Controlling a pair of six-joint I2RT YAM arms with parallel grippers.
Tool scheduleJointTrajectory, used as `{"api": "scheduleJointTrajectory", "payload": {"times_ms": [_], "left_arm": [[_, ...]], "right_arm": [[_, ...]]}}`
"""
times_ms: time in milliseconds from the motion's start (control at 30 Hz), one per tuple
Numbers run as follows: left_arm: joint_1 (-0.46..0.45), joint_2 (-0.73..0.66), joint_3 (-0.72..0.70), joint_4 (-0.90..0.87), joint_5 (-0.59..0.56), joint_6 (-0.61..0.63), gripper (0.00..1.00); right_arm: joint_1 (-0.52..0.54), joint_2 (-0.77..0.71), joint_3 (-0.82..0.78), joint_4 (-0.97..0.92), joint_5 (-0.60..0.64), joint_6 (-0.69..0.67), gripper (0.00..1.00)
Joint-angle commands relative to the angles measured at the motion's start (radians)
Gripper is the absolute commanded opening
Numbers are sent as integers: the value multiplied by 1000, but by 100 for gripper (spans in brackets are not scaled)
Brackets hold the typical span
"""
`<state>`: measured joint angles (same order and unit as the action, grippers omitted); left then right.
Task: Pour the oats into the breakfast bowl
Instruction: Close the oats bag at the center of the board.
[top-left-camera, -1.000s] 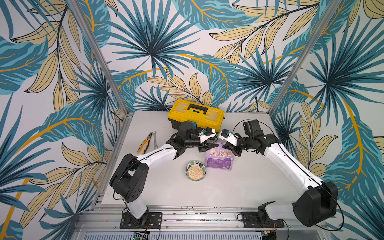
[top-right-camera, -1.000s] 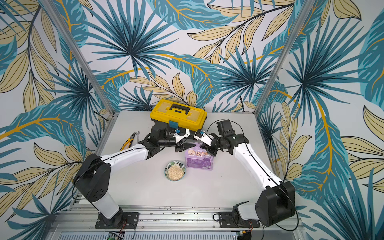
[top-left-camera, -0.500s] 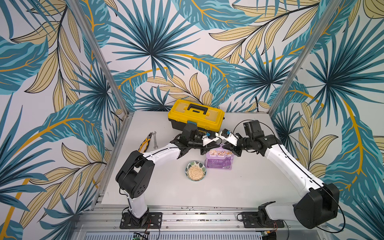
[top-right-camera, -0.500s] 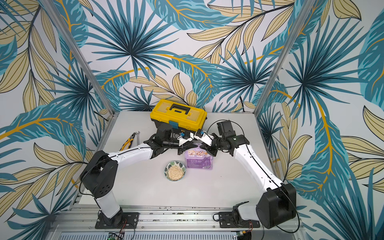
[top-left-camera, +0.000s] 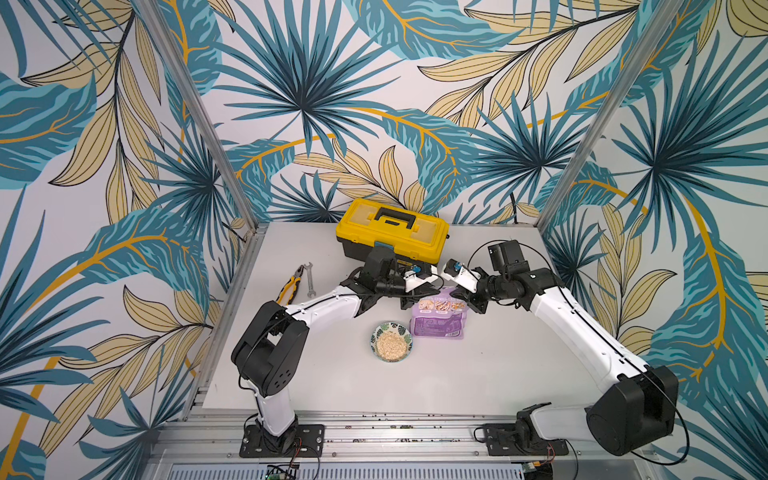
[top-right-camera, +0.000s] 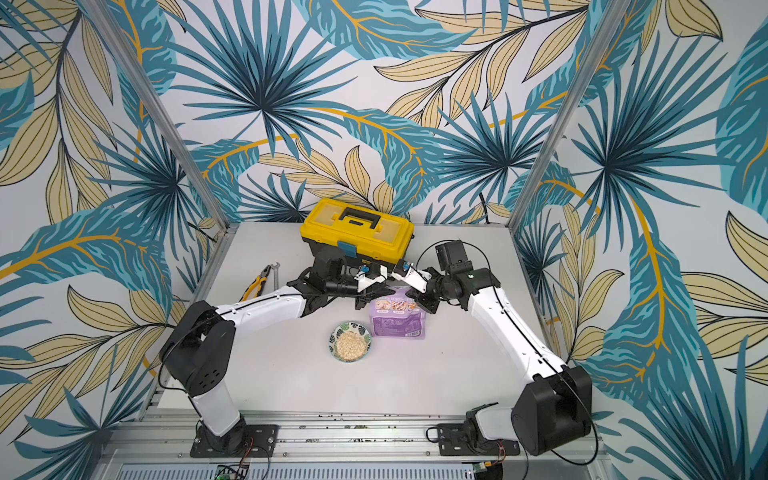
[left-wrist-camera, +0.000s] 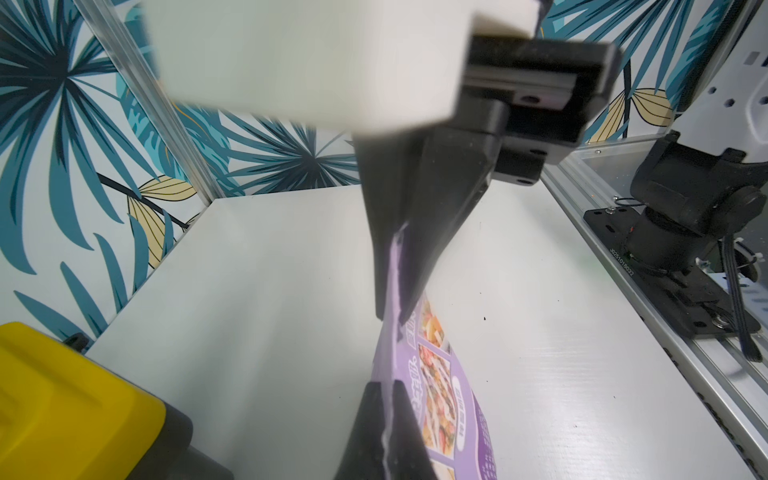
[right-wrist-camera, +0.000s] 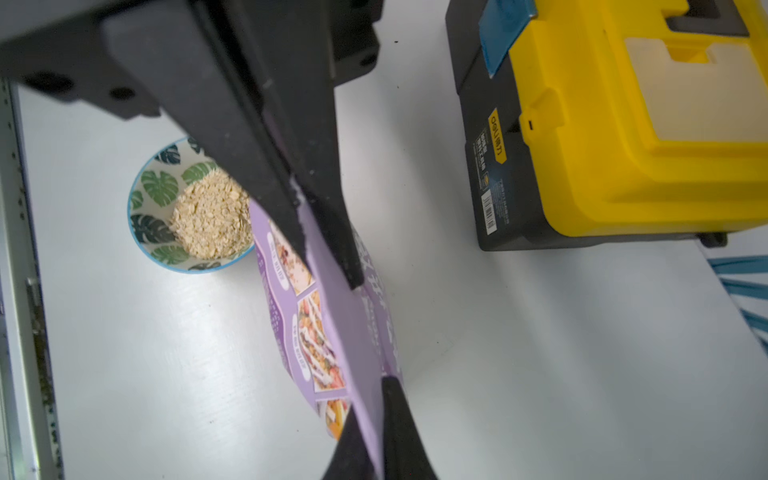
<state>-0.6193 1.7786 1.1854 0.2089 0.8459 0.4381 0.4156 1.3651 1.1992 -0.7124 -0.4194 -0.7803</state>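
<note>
The light purple pouch (top-left-camera: 438, 322) (top-right-camera: 399, 324) stands on the table just right of the breakfast bowl (top-left-camera: 402, 331) (top-right-camera: 360, 330). A heap of pale oats (top-left-camera: 390, 345) (right-wrist-camera: 212, 216) fills the bowl (right-wrist-camera: 143, 232). My left gripper (top-left-camera: 419, 296) (left-wrist-camera: 384, 415) is shut on the left part of the pouch's top edge. My right gripper (top-left-camera: 462, 296) (right-wrist-camera: 376, 424) is shut on the right part of that edge. The pouch (left-wrist-camera: 432, 374) (right-wrist-camera: 332, 332) hangs flat between the two grips, its mouth pressed together. Oats inside the pouch are hidden.
A yellow-and-black toolbox (top-left-camera: 392, 230) (right-wrist-camera: 623, 124) sits close behind both grippers. Pliers (top-left-camera: 291, 286) and a wrench (top-left-camera: 309, 278) lie at the back left. Patterned walls close in the table on three sides.
My left gripper shut on the pouch's top edge. The pouch mouth is now pinched flat. The right gripper stays at its corner.
</note>
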Motion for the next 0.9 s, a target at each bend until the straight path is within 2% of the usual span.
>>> {"api": "scheduleJointTrajectory", "payload": {"times_ms": [0, 67, 133, 200, 267, 333, 367, 433, 500, 533, 567, 600, 633, 667, 733, 800, 867], "left_arm": [[0, -30, 24, -28, 9, 5, 0], [0, -32, 21, -29, 7, 7, 0], [-1, -33, 21, -31, 7, 7, 0], [0, -33, 22, -34, 8, 7, 0], [-1, -34, 22, -35, 7, 8, 0], [0, -36, 22, -36, 6, 10, 0], [0, -36, 22, -36, 5, 10, 0], [0, -37, 22, -37, 3, 10, 0], [0, -39, 22, -39, 2, 12, 0], [-1, -39, 22, -42, 1, 11, 0], [0, -39, 21, -44, 0, 11, 0], [0, -39, 22, -46, 0, 12, 0], [-1, -39, 23, -51, 0, 11, 0], [-2, -39, 24, -55, -1, 11, 0], [0, -41, 25, -60, -6, 12, 0], [0, -42, 24, -70, -8, 15, 0], [-1, -44, 25, -78, -11, 21, 0]], "right_arm": [[-9, -16, 12, -13, 34, 0, 0], [-16, -32, 1, 0, 46, 5, 0], [-23, -43, -9, 5, 53, 11, 21], [-28, -53, -18, 5, 56, 10, 27], [-32, -60, -27, 5, 55, 12, 21], [-33, -63, -31, 2, 52, 10, 3], [-34, -64, -30, 1, 51, 11, 0], [-35, -70, -33, 4, 62, 11, 0], [-41, -76, -38, 7, 75, 11, 17], [-45, -78, -41, 7, 81, 12, 21], [-50, -79, -43, 5, 78, 10, 21], [-55, -81, -44, -4, 66, 8, 18], [-58, -81, -47, -13, 59, 5, 5], [-61, -82, -49, -15, 58, 4, 0], [-64, -85, -56, -13, 75, 8, 0], [-68, -95, -70, -1, 94, 13, 16], [-75, -109, -81, 3, 93, 13, 19]]}}
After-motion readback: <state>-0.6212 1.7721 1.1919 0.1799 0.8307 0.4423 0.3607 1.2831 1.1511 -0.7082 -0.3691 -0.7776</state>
